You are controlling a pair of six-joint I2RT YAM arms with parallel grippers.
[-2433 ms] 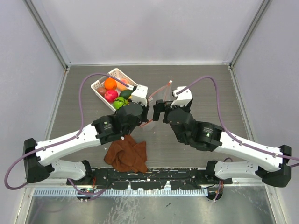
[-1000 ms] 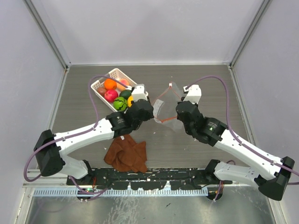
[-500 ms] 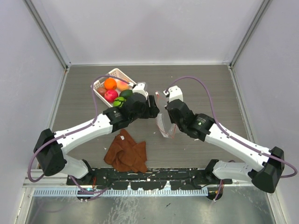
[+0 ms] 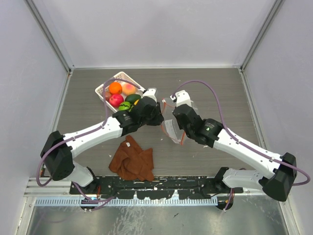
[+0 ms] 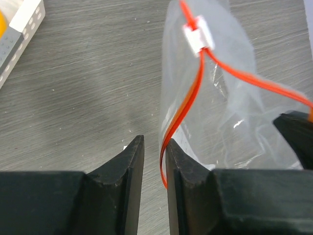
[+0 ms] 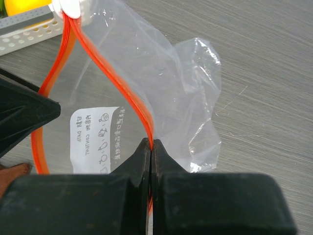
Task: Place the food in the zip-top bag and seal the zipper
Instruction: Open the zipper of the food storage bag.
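The zip-top bag (image 4: 172,130) hangs crumpled between the two arms, mouth partly open. My right gripper (image 6: 150,143) is shut on one side of its orange-red zipper (image 6: 122,93). My left gripper (image 5: 154,142) is open by a narrow gap. The other side of the zipper (image 5: 195,88) runs into that gap and lies against the right finger, apart from the left one. A white slider (image 5: 198,35) sits at the far end of the strip. The food lies in the white basket (image 4: 102,89): orange (image 4: 115,87), peach (image 4: 128,88), red (image 4: 116,100), dark green (image 4: 133,98), bright green (image 4: 125,106).
The basket (image 5: 19,29) stands just left of the left gripper, at the back left of the table. A brown cloth (image 4: 132,160) lies near the front, under the left arm. Grey walls close in the table on three sides.
The left gripper opened wide, then narrowed around the near side of the zipper. The right arm swung left with the bag, which has folded up between the two grippers.
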